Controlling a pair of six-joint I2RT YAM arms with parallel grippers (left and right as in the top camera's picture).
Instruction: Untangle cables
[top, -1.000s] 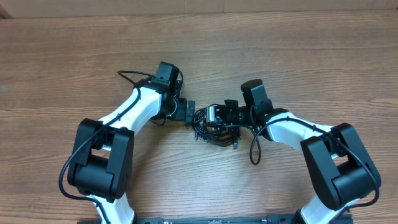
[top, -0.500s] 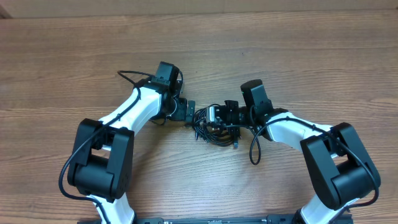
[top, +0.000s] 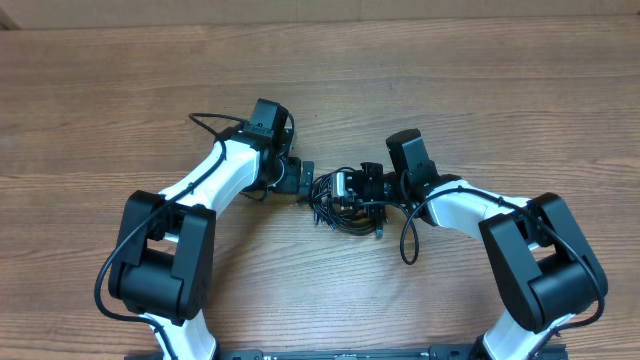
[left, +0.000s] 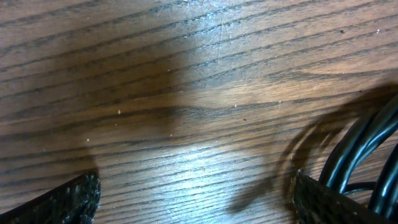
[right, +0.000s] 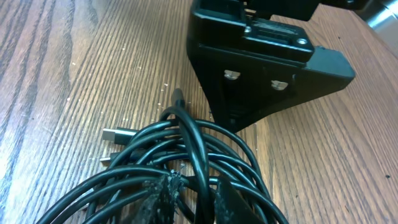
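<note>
The cables (top: 347, 213) lie as one tangled black bundle on the wood between my two arms. In the right wrist view the cables (right: 242, 152) loop in several strands, with a metal plug (right: 114, 134) at the left. My right gripper (right: 193, 190) reaches into the bundle, its fingers (right: 158, 199) nearly together with one strand between them. My left gripper (left: 196, 199) stands wide open over bare wood, at the bundle's left edge. The cables (left: 364, 149) pass just outside its right finger (left: 323, 202). From overhead, my left gripper (top: 307, 185) and right gripper (top: 337, 187) almost meet.
The left gripper's black body (right: 261, 68) stands right behind the bundle in the right wrist view. A thicker black arm wire (top: 408, 240) loops beside the right arm. Wooden tabletop (top: 450, 90) extends on all sides.
The right arm has edged slightly toward the bundle. The left arm and the cables have stayed where they were.
</note>
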